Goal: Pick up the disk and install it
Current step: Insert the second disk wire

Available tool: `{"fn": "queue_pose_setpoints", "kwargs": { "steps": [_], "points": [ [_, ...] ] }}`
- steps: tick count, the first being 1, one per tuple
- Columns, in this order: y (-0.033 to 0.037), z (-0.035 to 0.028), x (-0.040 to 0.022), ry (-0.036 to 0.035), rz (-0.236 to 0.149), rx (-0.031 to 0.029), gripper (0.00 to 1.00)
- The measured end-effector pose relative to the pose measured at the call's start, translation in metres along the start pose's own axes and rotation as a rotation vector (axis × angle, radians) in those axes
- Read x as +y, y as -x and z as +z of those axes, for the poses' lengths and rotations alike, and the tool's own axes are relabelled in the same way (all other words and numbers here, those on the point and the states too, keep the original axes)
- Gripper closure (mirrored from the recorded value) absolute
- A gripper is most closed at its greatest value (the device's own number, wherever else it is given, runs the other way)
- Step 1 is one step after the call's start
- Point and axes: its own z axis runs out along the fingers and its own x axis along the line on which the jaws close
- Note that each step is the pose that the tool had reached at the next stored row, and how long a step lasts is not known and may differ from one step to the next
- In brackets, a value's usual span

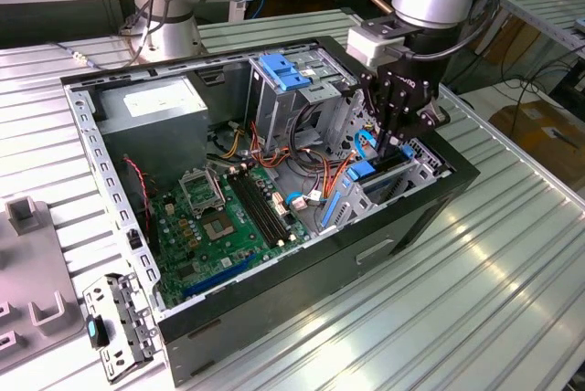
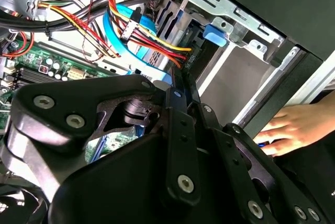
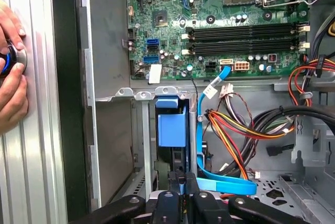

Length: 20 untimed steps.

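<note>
The disk [image 1: 368, 173] stands on edge in the drive bay at the exterior view's right end of the open computer case [image 1: 274, 318], its blue side rail showing. In the first wrist view the rail's blue end [image 3: 171, 124] sits down in the bay slot between metal walls. My gripper [image 1: 395, 146] reaches straight down into that bay. Its black fingers [image 3: 168, 183] stand close together, pinched on the disk's upper edge, with a strip of blue between them. In the second wrist view the black gripper linkage [image 2: 178, 130] hides the disk.
Red, yellow and blue cables [image 3: 235, 130] run beside the bay. The green motherboard [image 1: 228, 217], a grey power supply [image 1: 151, 103] and a blue latch [image 1: 288, 71] lie in the case. A person's hands [image 3: 10, 77] rest on the table outside the case wall. A metal bracket [image 1: 119, 322] lies nearby.
</note>
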Motion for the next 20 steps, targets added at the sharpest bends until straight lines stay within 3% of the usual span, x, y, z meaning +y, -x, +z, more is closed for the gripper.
{"fn": "queue_pose_setpoints", "kwargs": {
  "steps": [7,9,11,14,18,20],
  "points": [
    [0.0006,0.0039,0.0002,0.0,0.0,-0.0001,0.84],
    [0.0008,0.005,0.0003,0.0002,0.0,-0.0023,0.84],
    [0.0009,0.0051,0.0002,0.0004,0.001,-0.0094,0.84],
    [0.0005,0.0022,-0.001,0.0002,0.001,-0.0127,0.84],
    [-0.0004,-0.0024,-0.0024,0.0005,0.001,-0.0125,0.84],
    [-0.0006,-0.0029,-0.0026,0.0006,0.001,-0.0165,0.84]
  ]
}}
